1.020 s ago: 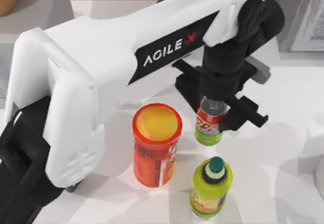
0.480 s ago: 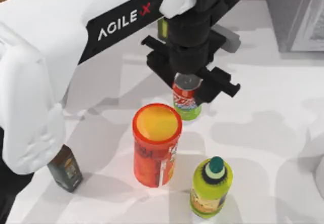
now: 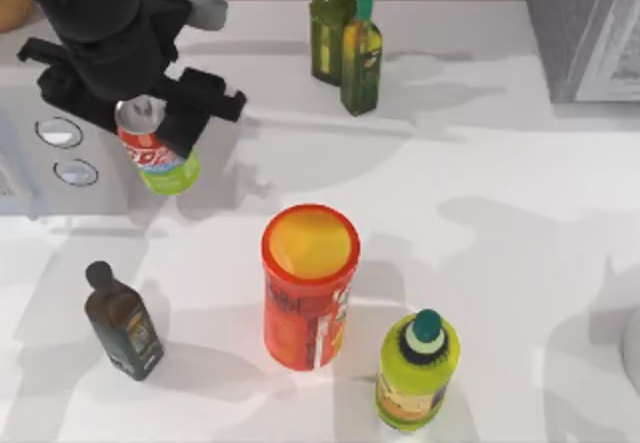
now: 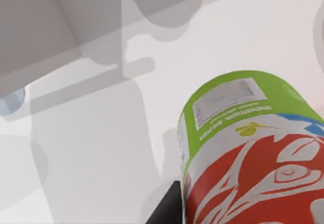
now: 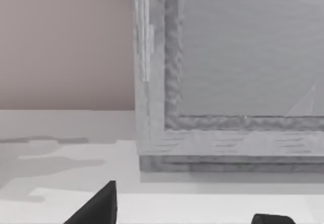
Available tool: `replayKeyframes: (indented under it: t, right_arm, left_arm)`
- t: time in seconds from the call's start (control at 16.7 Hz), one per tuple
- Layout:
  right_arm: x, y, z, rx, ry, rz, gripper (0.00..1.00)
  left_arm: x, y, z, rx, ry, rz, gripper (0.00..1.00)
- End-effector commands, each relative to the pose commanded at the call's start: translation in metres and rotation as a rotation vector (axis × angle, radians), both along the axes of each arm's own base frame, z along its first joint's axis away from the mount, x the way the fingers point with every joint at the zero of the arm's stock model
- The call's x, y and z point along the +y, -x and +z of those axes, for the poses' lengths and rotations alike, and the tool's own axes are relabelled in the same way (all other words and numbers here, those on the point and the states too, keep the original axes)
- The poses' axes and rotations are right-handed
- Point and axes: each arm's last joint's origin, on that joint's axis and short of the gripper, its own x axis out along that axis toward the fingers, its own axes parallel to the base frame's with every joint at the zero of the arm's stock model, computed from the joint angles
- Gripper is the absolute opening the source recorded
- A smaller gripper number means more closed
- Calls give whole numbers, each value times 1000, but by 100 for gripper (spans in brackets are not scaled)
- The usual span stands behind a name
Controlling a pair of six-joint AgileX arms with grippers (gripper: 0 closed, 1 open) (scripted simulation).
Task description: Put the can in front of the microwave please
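The can, red above and green below, hangs slightly tilted with my left gripper shut on its top. It sits just right of the light grey microwave, close to the two round dials. In the left wrist view the can looms close above the white table, with a black finger beside it and the microwave's corner behind. My right gripper is parked open, facing a speckled grey box.
An orange-red canister with a yellow lid stands mid-table, and a yellow-green bottle with a teal cap is at the front right. A dark bottle stands front left, two bottles at the back, and the speckled grey box back right.
My left arm has swept from the middle of the table to the far left, carrying the can from beside the canister to the microwave's right side.
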Motion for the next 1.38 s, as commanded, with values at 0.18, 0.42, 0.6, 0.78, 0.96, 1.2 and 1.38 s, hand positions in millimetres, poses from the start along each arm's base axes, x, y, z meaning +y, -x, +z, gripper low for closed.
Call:
replayKeyframes:
  t: [0.18,0.42,0.6,0.78,0.96,1.2,1.38]
  right_arm:
    - [0,0,0,0,0,0,100]
    - [0,0,0,0,0,0,100]
    - [0,0,0,0,0,0,100]
    - [0,0,0,0,0,0,100]
    - [0,0,0,0,0,0,100]
    - [0,0,0,0,0,0,100]
    - [0,0,0,0,0,0,100]
  left_arm:
    - [58,30,-2,0,-2,129,0]
    - [113,72,-20,10,-19,291,0]
    - [132,97,-47,75,-34,363,0]
    - [137,111,-70,147,-41,387,0]
    - [138,113,-74,161,-42,388,0]
    - [137,113,-75,165,-44,382,0]
    - [137,113,-79,163,-43,385,0]
